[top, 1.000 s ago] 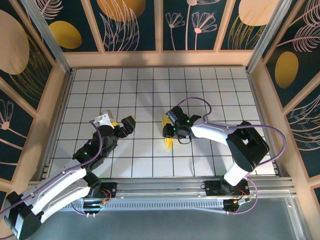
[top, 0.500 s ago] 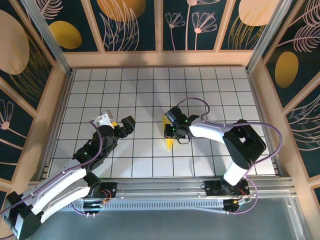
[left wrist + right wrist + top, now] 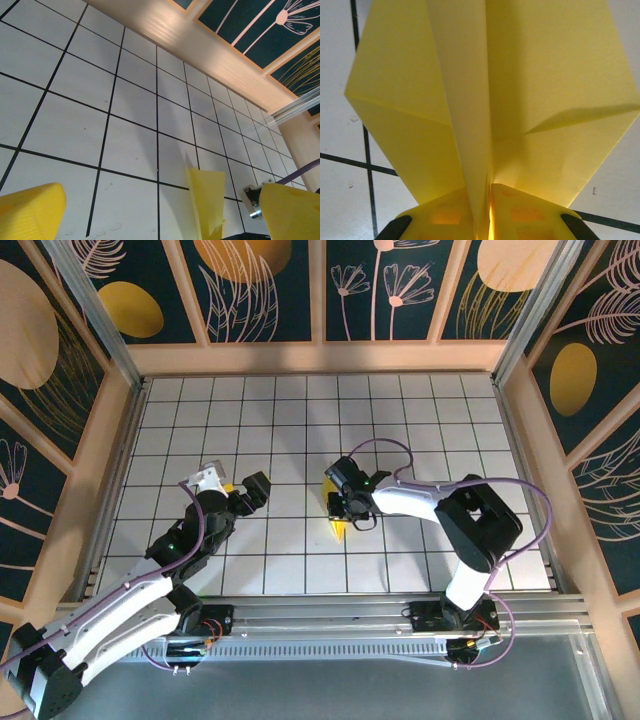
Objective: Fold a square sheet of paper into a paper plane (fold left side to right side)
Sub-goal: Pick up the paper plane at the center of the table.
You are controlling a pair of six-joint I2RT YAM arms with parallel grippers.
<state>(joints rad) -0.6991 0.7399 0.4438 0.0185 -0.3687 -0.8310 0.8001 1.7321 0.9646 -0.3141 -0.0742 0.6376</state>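
At the middle of the worktop point(image 3: 280, 430), the right claw point(image 3: 489, 202) pinches the half-folded paper plane point(image 3: 520, 100) along its centre ridge, while the left claw point(image 3: 236, 490) hangs wide open nearby. The left-to-right fold likely needs pressing flat next.

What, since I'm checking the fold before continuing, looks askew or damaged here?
Nothing stands out. The paper plane has its raised centre fold pinched in the right gripper; its creases look sharp and no tear shows.
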